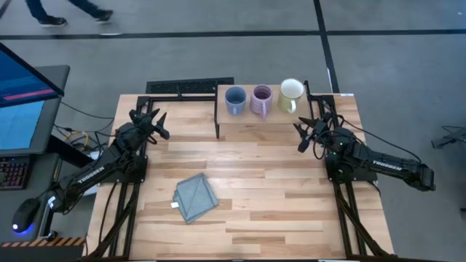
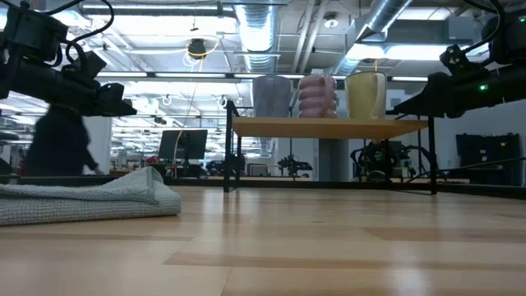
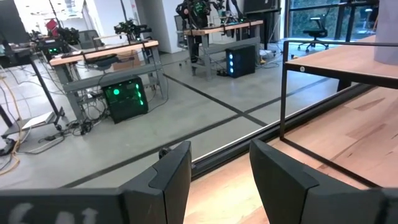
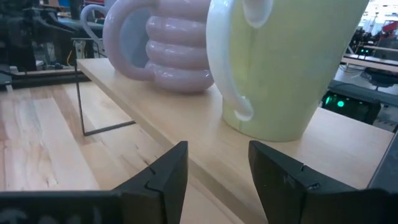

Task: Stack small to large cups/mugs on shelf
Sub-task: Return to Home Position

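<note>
Wooden plank bench (image 1: 277, 196) seen from above, with a low shelf (image 1: 262, 128) at its far edge. Left pincer (image 1: 163, 125) hangs open and empty near the bench's left side. Right pincer (image 1: 299, 137) hangs open and empty beside the shelf's right end. A folded cloth (image 1: 195, 197) lies mid-bench. Blue mug (image 1: 235, 100), purple mug (image 1: 261, 100) and cream mug (image 1: 291, 94) stand in a row on the shelf. Placing looks finished; parking the arms seems next, so the right one must back off without clipping the cream mug.
</note>
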Robot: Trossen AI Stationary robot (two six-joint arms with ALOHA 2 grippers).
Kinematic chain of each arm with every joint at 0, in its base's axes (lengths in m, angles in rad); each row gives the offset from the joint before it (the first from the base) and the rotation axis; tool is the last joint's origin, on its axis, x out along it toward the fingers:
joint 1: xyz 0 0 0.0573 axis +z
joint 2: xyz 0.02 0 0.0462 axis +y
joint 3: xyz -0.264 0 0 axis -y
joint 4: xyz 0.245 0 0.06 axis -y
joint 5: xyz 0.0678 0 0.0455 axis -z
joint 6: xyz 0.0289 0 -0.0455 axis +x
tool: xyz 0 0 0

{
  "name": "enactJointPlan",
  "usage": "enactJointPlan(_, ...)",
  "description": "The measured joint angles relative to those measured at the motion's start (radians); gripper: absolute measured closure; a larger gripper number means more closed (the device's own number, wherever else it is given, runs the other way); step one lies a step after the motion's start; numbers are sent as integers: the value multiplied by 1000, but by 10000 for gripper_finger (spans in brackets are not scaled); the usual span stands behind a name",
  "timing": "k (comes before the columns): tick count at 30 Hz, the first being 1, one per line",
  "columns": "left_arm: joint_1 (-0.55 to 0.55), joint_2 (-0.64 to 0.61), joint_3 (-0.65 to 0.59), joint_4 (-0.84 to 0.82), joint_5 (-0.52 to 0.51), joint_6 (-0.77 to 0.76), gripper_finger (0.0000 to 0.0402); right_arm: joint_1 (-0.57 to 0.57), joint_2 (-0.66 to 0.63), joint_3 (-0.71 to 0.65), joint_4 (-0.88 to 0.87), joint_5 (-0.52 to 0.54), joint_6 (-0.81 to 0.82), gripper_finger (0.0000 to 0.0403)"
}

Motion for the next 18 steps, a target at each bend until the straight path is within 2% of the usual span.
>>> enactJointPlan(18, 0, 0, 0, 0, -3, 3, 246, 0, 0, 0, -1, -6, 1, 210)
